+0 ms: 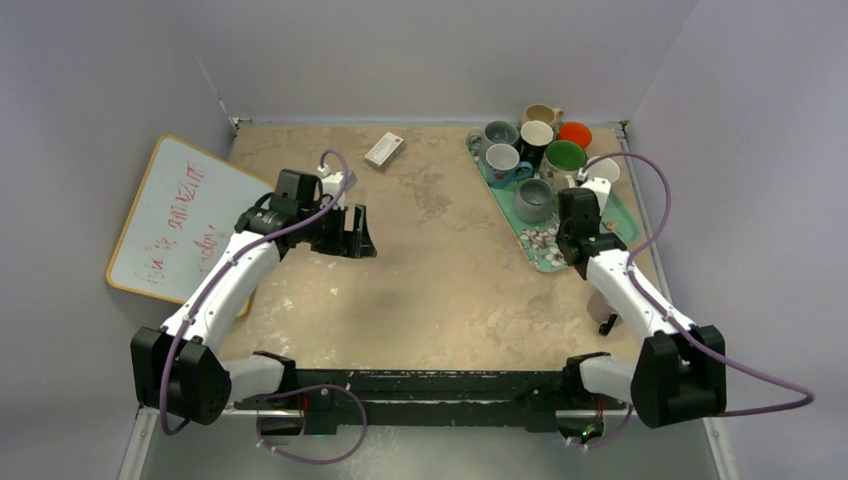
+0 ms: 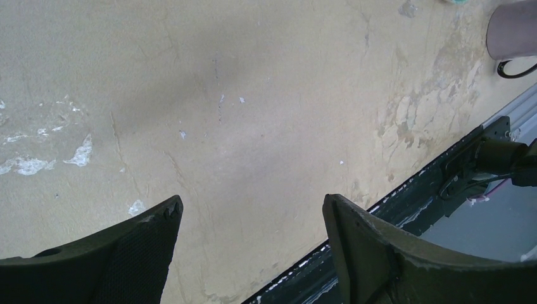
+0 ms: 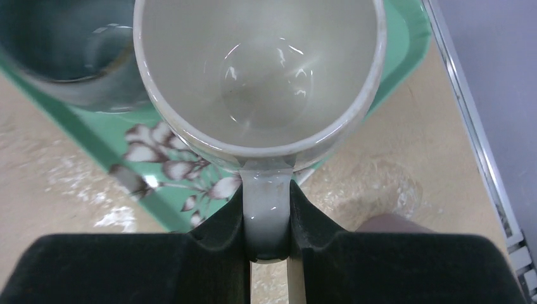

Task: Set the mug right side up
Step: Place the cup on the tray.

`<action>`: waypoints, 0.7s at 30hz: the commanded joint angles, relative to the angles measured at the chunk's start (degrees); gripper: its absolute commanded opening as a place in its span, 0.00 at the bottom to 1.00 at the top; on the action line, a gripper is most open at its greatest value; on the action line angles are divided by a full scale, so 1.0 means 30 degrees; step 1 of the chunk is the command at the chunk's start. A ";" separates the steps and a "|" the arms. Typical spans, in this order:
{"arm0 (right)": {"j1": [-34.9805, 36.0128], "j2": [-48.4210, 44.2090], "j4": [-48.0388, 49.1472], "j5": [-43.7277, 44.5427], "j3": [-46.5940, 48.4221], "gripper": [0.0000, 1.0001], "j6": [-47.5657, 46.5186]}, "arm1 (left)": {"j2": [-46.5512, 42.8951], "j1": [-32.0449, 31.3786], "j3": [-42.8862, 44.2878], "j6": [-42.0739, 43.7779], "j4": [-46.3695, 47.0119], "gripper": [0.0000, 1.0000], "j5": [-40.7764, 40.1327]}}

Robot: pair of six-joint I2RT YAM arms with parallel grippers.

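Right tool (image 3: 266, 193) is closed almost fully on the handle (image 3: 266, 221) of the white mug (image 3: 259, 76), with one finger pressed to each side of it. From the wrist view we look straight into the mug. Its mouth opens back toward the tool and the glossy inside bottom shows, so we read it as roughly right side up, tipped toward the tool. The mug sits directly ahead of the tool, over the corner of the green tray (image 3: 405, 38) nearest the tool. We can't tell whether its base touches the tray. Just ahead and left of the tool, a grey mug (image 3: 63, 50) stands on the same tray, close beside the white one. Further ahead and left, the other mugs (image 1: 537, 133) are clustered on the tray, mouths up. Behind the tool, beside its arm, a mauve mug (image 2: 511, 28) is on the tabletop (image 2: 253, 95), orientation unclear. Left tool (image 2: 251, 202) is spread wide with nothing between its fingers. It hangs over the tabletop, well apart from the tray. Off to its left is a whiteboard (image 1: 170, 215) with red writing, and ahead of it lies a small white box (image 1: 384, 149).
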 commanded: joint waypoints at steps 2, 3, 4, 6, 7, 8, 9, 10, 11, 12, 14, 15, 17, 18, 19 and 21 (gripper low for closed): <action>-0.0674 0.0373 0.3784 0.0822 -0.0751 0.00 0.2415 | -0.0510 0.0145 -0.0074 0.0480 0.0377 0.80 0.0353; -0.0701 0.0587 0.3809 0.0953 -0.0705 0.00 0.2616 | -0.0494 0.0145 -0.0077 0.0480 0.0372 0.80 0.0323; -0.0748 0.1006 0.3832 0.0991 -0.0615 0.00 0.2992 | -0.0485 0.0145 -0.0081 0.0480 0.0386 0.80 0.0335; -0.0795 0.1587 0.4180 0.0958 -0.0576 0.00 0.3211 | -0.0483 0.0145 -0.0066 0.0480 0.0352 0.80 0.0277; -0.0881 0.1822 0.4343 0.0837 -0.0581 0.00 0.3288 | -0.0480 0.0152 -0.0072 0.0502 0.0362 0.80 0.0248; -0.0924 0.2061 0.4592 0.0647 -0.0581 0.00 0.3393 | -0.0501 0.0146 -0.0080 0.0509 0.0363 0.80 0.0245; -0.1003 0.2295 0.4929 0.0568 -0.0596 0.00 0.3523 | -0.0508 0.0145 -0.0081 0.0509 0.0363 0.80 0.0207; -0.1090 0.2523 0.5169 0.0459 -0.0631 0.00 0.3653 | -0.0527 0.0145 -0.0074 0.0509 0.0363 0.80 0.0188; -0.1167 0.2730 0.5404 0.0281 -0.0729 0.00 0.3812 | -0.0518 0.0152 -0.0066 0.0509 0.0341 0.80 0.0174; -0.1264 0.2914 0.5715 0.0123 -0.0780 0.00 0.3978 | -0.0510 0.0146 -0.0070 0.0509 0.0335 0.80 0.0173; -0.1463 0.3287 0.6237 -0.0180 -0.0941 0.00 0.4299 | -0.0509 0.0145 -0.0094 0.0509 0.0334 0.80 0.0147; -0.1648 0.3535 0.6402 -0.0374 -0.0916 0.00 0.4434 | -0.0509 0.0145 -0.0108 0.0517 0.0334 0.80 0.0144; -0.1811 0.3755 0.6436 -0.0549 -0.0787 0.00 0.4680 | -0.0509 0.0145 -0.0111 0.0509 0.0331 0.80 0.0091; -0.1890 0.3866 0.6540 -0.0724 -0.0761 0.00 0.4717 | -0.0509 0.0145 -0.0111 0.0509 0.0333 0.80 0.0060; -0.1970 0.4004 0.6531 -0.0947 -0.0674 0.00 0.4817 | -0.0509 0.0145 -0.0111 0.0496 0.0334 0.80 0.0031; -0.2066 0.4405 0.6138 -0.1007 -0.0431 0.00 0.5267 | -0.0516 0.0145 -0.0066 0.0509 0.0334 0.80 0.0026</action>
